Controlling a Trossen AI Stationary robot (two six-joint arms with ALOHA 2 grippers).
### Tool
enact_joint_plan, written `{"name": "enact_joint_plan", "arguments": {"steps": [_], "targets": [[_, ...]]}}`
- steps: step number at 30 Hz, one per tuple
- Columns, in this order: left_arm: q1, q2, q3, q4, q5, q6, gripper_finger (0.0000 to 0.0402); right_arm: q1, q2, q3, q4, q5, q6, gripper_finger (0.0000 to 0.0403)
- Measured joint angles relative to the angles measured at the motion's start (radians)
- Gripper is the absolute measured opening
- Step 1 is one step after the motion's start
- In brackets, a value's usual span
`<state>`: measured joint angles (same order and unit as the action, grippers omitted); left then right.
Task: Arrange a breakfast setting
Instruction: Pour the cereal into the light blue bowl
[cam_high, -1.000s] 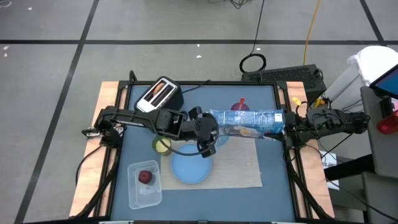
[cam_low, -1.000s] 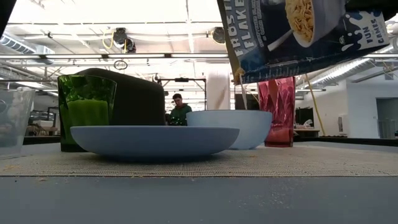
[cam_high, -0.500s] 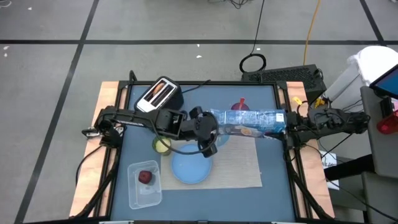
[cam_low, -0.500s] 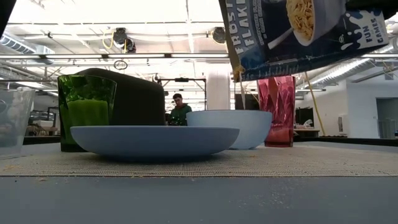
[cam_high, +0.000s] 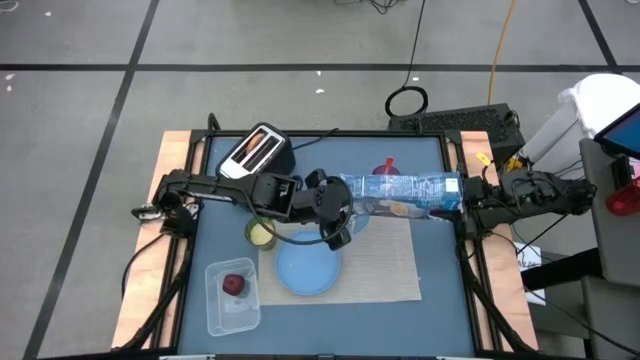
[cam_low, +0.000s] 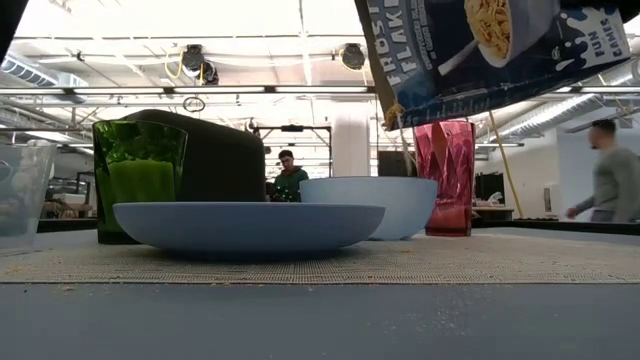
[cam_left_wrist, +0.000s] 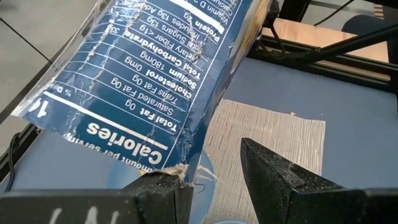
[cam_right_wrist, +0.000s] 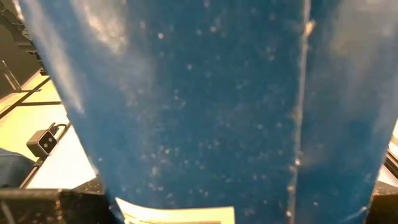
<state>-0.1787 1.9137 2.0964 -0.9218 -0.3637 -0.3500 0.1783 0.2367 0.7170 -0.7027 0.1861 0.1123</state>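
Observation:
My right gripper (cam_high: 462, 197) is shut on the blue cereal box (cam_high: 400, 190), which lies nearly level in the air above the blue bowl (cam_low: 370, 205). My left gripper (cam_left_wrist: 214, 180) is open at the box's torn open end (cam_left_wrist: 177, 169), over the bowl. The light-blue plate (cam_high: 305, 272) and the bowl rest on the beige placemat (cam_high: 385, 265). The red cup (cam_low: 445, 180) stands behind the bowl. The dark-red fruit (cam_high: 233, 285) lies in a clear container. The spoon stands in the red cup. My left gripper has one finger (cam_left_wrist: 163, 190) right at the box's torn corner; I cannot tell whether it touches it. My right gripper holds the box by its right end (cam_high: 448, 193), coming level from the table's right side. The box fills the right wrist view (cam_right_wrist: 199, 106) and hides the fingers. The box is lifted clear, its open end tipped slightly down toward the bowl.
A dark toaster (cam_high: 255, 150) stands at the far left. A green cup (cam_high: 262, 233) stands left of the plate. The clear container (cam_high: 232, 300) sits at the near left. A person (cam_low: 605, 170) walks in the room beyond the table.
The cereal box has shifted a little up and toward the table's right edge in my right gripper, its open end staying over the bowl. A person has walked into the room behind the table at the right.

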Motion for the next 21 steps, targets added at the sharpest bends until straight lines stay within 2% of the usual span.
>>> {"name": "enact_joint_plan", "arguments": {"steps": [11,21], "targets": [[0.0,0.0,-0.117,0.004,0.0,-0.021,0.0133,0.0,0.0,0.0,-0.027,-0.001,0.007,0.0276],[0.002,0.0,-0.122,0.007,0.0,-0.022,0.0133,0.0,0.0,0.0,-0.023,-0.002,0.007,0.0276]]}}
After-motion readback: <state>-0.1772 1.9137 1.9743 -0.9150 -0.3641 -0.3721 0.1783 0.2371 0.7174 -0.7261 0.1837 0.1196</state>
